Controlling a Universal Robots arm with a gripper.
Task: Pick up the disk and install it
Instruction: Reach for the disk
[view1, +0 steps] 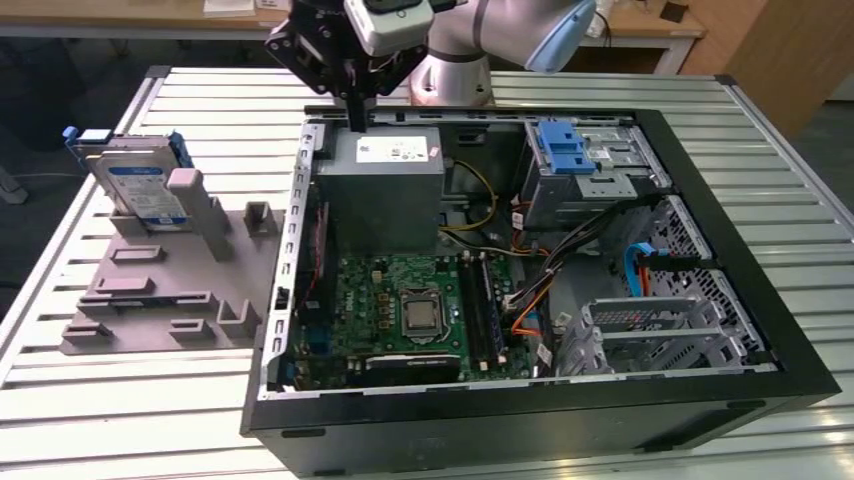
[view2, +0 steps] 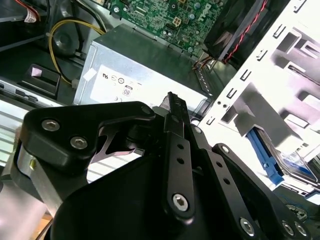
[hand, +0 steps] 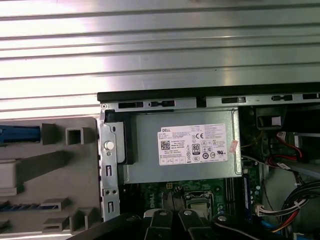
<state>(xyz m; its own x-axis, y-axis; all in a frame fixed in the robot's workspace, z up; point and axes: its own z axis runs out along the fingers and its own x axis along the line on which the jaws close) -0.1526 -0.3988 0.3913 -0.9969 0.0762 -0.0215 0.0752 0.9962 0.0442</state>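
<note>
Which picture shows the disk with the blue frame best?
The exterior view: the disk stands on edge in the grey holder, and its label faces the camera. The second wrist view catches a corner of it; the first wrist view, just a blue edge.

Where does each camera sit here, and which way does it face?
Exterior view: off the arm, looking down on the computer case and the disk in a grey holder at the exterior view's left; the gripper hangs above the grey box.
First wrist view: on the wrist, looking down on the grey box; gripper links show.
Second wrist view: on the wrist, looking past the gripper at that box.
All three share the box.
</note>
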